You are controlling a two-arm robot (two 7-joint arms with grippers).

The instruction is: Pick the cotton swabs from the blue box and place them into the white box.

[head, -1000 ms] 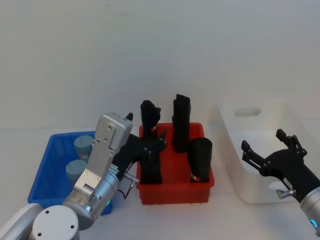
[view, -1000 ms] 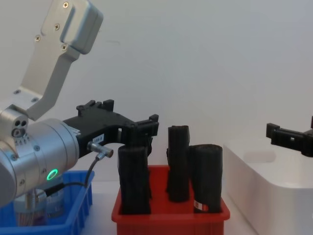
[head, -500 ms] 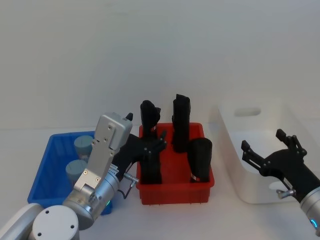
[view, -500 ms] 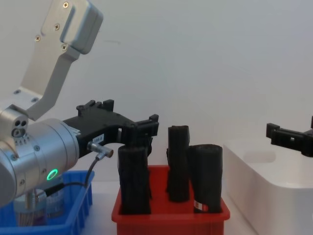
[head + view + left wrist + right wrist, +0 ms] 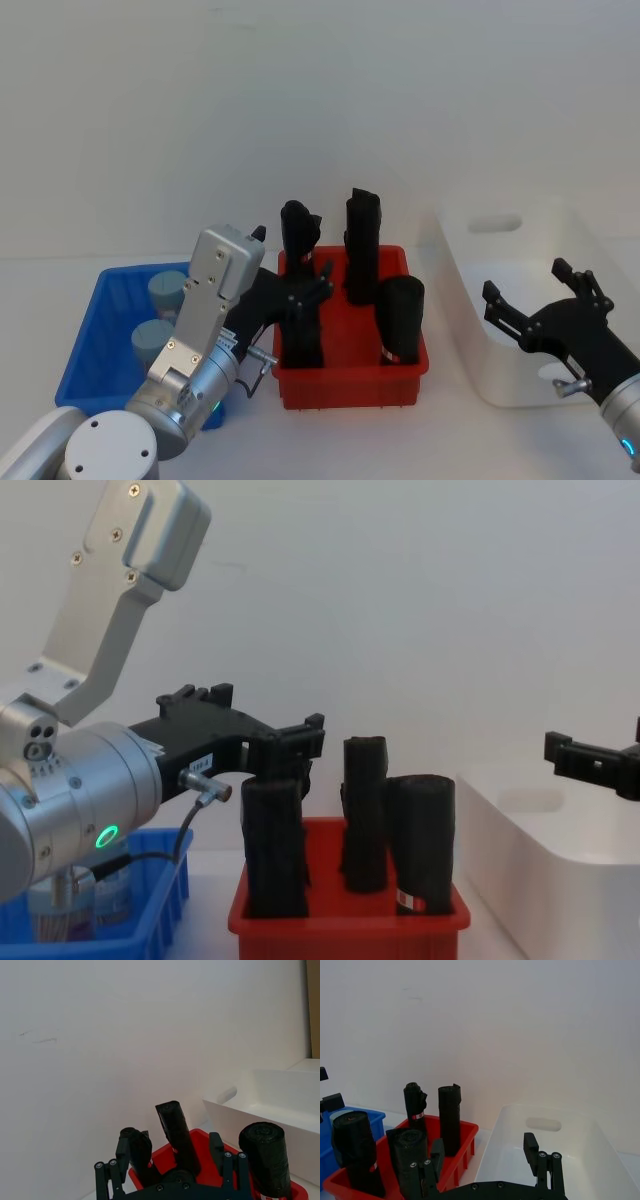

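Note:
Two cotton swabs jars with grey-blue lids [image 5: 166,289] [image 5: 150,341] stand in the blue box [image 5: 100,330] at the left; in the chest view they show behind the blue box's wall [image 5: 150,920] as clear jars [image 5: 105,892]. My left gripper [image 5: 290,264] [image 5: 268,712] [image 5: 170,1145] hovers open and holds nothing, right of the blue box, over the red bin's left side. The white box [image 5: 520,235] [image 5: 600,1150] [image 5: 540,830] stands at the right. Above its near part, my right gripper [image 5: 525,280] [image 5: 483,1144] [image 5: 598,742] hangs open with nothing in it.
A red bin [image 5: 350,385] between the two boxes holds several tall black rolls [image 5: 362,245] [image 5: 422,840]. A white wall rises close behind the table.

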